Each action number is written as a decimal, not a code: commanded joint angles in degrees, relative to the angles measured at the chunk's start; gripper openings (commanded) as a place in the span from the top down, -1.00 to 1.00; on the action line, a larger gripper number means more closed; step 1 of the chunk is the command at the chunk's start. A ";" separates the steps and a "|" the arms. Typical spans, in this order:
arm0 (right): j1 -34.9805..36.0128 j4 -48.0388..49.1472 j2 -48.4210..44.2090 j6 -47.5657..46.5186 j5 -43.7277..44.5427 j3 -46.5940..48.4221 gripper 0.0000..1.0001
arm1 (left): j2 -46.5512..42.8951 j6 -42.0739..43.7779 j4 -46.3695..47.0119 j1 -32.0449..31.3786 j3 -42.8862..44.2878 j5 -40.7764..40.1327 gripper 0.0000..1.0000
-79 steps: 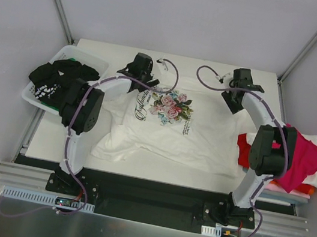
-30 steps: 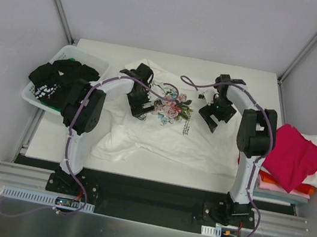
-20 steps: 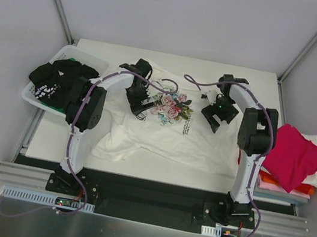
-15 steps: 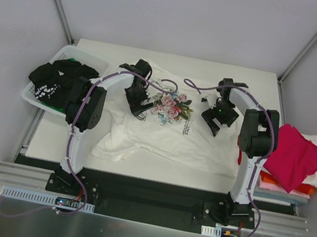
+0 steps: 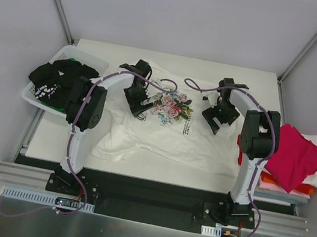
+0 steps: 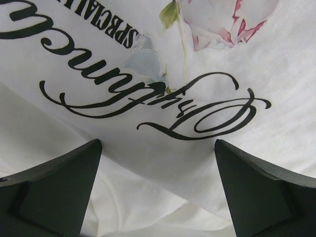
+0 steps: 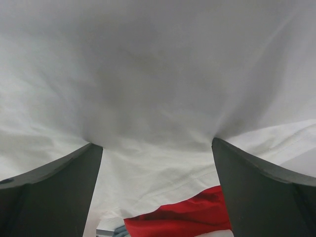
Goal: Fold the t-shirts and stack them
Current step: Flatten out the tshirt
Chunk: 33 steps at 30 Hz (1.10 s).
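The white floral t-shirt [image 5: 161, 138] lies spread over the middle of the table, with its pink-green print [image 5: 171, 107] and dark script [image 6: 153, 106] face up. My left gripper [image 5: 140, 107] stands open over the script. Its fingers [image 6: 54, 192] come down on either side of a white fold, and nothing is held. My right gripper [image 5: 215, 122] is open on the shirt's right part. Its fingers [image 7: 266, 192] press into plain white cloth [image 7: 158, 98]. A red t-shirt [image 7: 182, 221] shows just past the hem.
A white plastic basket [image 5: 65, 55] at the far left holds a black t-shirt [image 5: 55, 80]. At the right edge a pile has a magenta t-shirt [image 5: 295, 155] on top, with orange [image 5: 272, 183] and white layers below. A red edge [image 5: 240, 145] lies beside that pile.
Both grippers came from the table's far edge down onto the shirt. In the last second the left one shifted a little left and the right one a little right.
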 commanded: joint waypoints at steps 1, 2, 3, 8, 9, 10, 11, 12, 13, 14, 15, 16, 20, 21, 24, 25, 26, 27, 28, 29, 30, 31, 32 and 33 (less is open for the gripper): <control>-0.02 2.34 1.02 0.76 2.13 3.76 -0.93 | 2.12 -0.88 -2.52 0.84 2.63 0.55 -0.99; -0.02 2.08 1.46 0.76 2.39 4.46 -0.93 | 2.82 -0.88 -2.60 0.93 3.59 0.55 -0.99; -0.02 1.99 1.81 0.85 2.74 5.51 -0.93 | 3.09 -0.79 -2.78 1.10 4.21 0.46 -0.99; -0.02 1.90 3.04 0.76 3.62 8.16 -0.93 | 6.07 -0.97 -3.22 2.42 9.22 0.28 -0.99; -0.02 1.90 3.30 0.76 3.62 8.42 -0.93 | 6.43 -1.05 -3.22 2.60 9.92 0.46 -0.98; -0.02 1.81 3.57 0.76 3.71 9.12 -0.93 | 7.13 -1.05 -3.39 2.95 10.63 0.37 -0.99; 0.07 1.72 3.83 0.76 4.06 9.47 -0.93 | 7.57 -1.14 -3.39 3.12 11.77 0.37 -0.99; -0.02 1.64 4.27 0.68 4.15 9.74 -0.93 | 7.75 -1.05 -3.39 3.21 12.30 0.37 -0.99; -0.02 1.64 4.45 0.50 4.41 10.09 -0.93 | 8.44 -0.97 -3.57 3.30 12.74 0.11 -0.99; -0.02 1.64 4.54 0.41 4.50 10.27 -0.93 | 8.71 -0.71 -3.66 3.30 13.53 -0.41 -0.99; -0.02 1.64 4.71 0.41 4.76 10.44 -0.93 | 8.89 -0.79 -3.66 3.39 13.97 -0.68 -0.99; -0.02 1.64 5.06 0.41 4.77 10.62 -0.93 | 9.41 -0.70 -3.66 3.48 14.32 -0.94 -0.98; -0.02 1.64 6.38 0.15 5.56 12.72 -0.93 | 10.56 -0.79 -3.66 3.74 16.87 -2.09 -0.99; -0.10 1.64 6.64 0.15 5.73 13.16 -0.93 | 10.82 -0.88 -3.66 3.74 17.31 -2.44 -0.99; -0.10 1.64 7.87 -0.20 6.52 15.35 -0.93 | 11.70 -0.88 -3.57 3.83 18.98 -3.14 -0.99; -0.10 1.64 8.05 -0.38 6.70 15.89 -0.93 | 12.31 -0.79 -3.66 3.92 19.59 -3.67 -0.99; -0.10 1.64 8.49 -0.55 7.48 16.41 -0.93 | 12.58 -0.88 -3.66 4.00 20.73 -3.93 -0.99; -0.19 1.72 8.67 -0.73 7.84 17.29 -0.93 | 12.93 -0.88 -3.66 4.01 21.35 -4.20 -0.99; -0.28 1.90 8.84 -0.90 8.10 17.65 -0.93 | 13.54 -0.88 -3.66 4.01 21.79 -4.55 -0.99; -0.19 2.16 8.93 -0.99 8.89 17.82 -0.93 | 13.72 -1.05 -3.57 4.01 22.93 -4.72 -0.99; -0.28 2.68 8.93 -1.34 9.25 18.00 -0.93 | 14.07 -0.97 -3.66 4.09 23.55 -4.90 -0.99; -0.37 3.30 9.02 -1.43 9.68 18.18 -0.93 | 14.86 -1.14 -3.66 4.09 24.08 -5.34 -0.99; -0.37 3.57 9.02 -1.52 10.12 18.53 -0.93 | 15.22 -1.14 -3.66 4.09 25.39 -5.43 -0.99; -0.37 3.66 9.19 -1.61 10.48 18.88 -0.93 | 15.57 -1.14 -3.57 4.09 26.01 -5.78 -0.98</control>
